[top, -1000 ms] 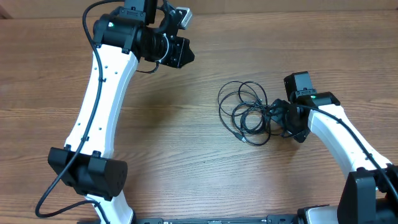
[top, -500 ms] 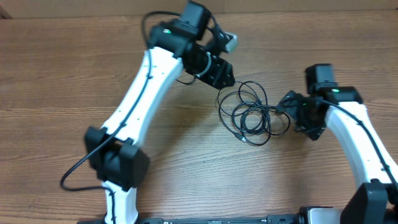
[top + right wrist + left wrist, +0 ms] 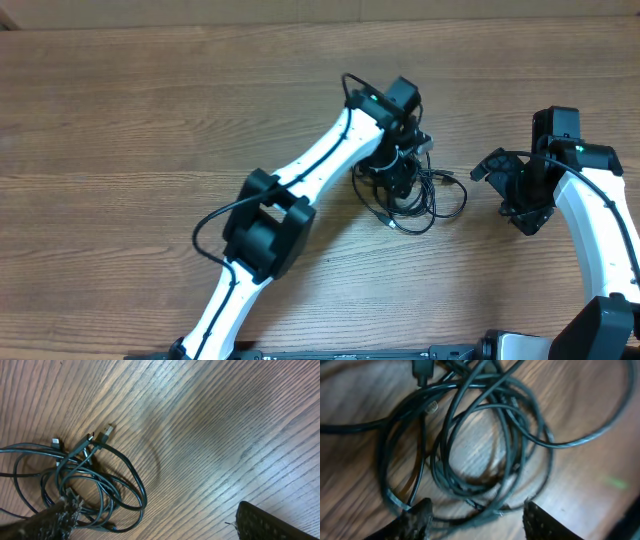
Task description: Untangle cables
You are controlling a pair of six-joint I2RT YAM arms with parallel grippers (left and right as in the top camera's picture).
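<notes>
Two robot arms at work on a wooden table [image 3: 150, 120], where a knot of thin black cables [image 3: 425, 195] lies near the middle, toward the right-hand side. The left arm reaches across and hangs directly over the heap, its gripper [image 3: 476, 519] released, the fingertips parted and straddling the near edge of the coils; no strand is pinched between them as far as the wrist view shows. The right gripper [image 3: 507, 190] stands just beside the pile on the other side, spread wide and empty, clear of the cords. By the look of it the job is barely begun — the loops lie wound through one another in a single bundle, with a few plug ends [image 3: 104, 433] poking out at one side and no cord drawn free. What is left is nearly everything: picking a strand, pulling it out of the coils, and laying each cable apart from the rest.
</notes>
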